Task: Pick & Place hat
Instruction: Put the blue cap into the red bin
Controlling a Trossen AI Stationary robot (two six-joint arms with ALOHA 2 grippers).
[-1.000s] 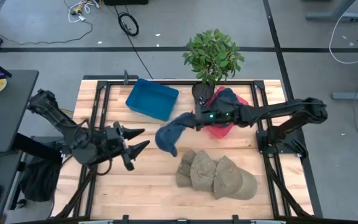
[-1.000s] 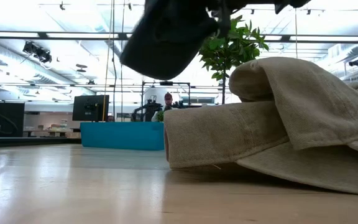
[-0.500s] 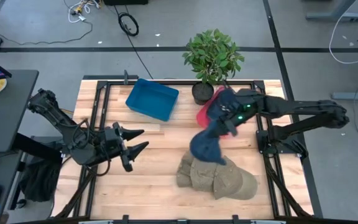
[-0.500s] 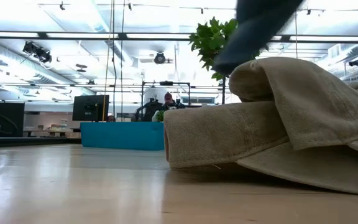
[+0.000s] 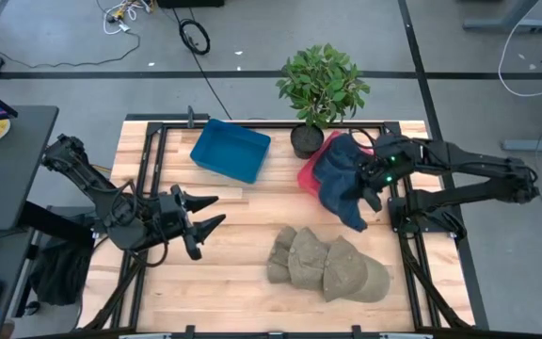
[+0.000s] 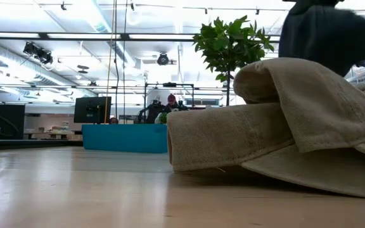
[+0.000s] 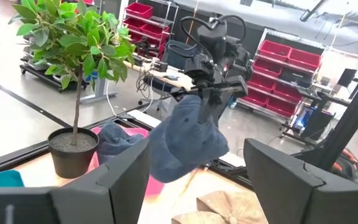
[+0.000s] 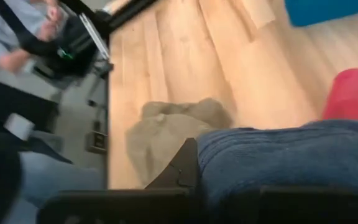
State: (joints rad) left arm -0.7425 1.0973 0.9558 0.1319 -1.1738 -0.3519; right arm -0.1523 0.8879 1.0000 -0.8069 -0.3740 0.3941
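Observation:
A dark blue hat (image 5: 340, 188) hangs from my right gripper (image 5: 375, 179), which is shut on it above the table's right side, at the near right corner of a red bin (image 5: 306, 175). From the left wrist view the hat (image 7: 188, 144) dangles below the gripper (image 7: 211, 94). In the low view it shows as a dark shape (image 6: 325, 31) at the upper right. My left gripper (image 5: 216, 211) stands open over the table's left part, level, with nothing between its fingers. My right gripper pinches the blue hat at its upper edge (image 7: 205, 104) between the two fingers, which come from above and slant down. The hat hangs slack below them, clear of the table. In the right wrist view its cloth (image 8: 278, 155) fills the space by the fingers.
Another blue hat (image 7: 114, 138) lies in the red bin. Several tan hats (image 5: 327, 266) are piled on the table's near right part. A blue bin (image 5: 231, 149) stands at the far left of centre, and a potted plant (image 5: 323, 85) at the far edge.
My right gripper has swung from the table's middle toward the right edge and rolled its wrist, carrying the blue hat. The hat, which trailed out near the blue bin, now hangs beside the red bin.

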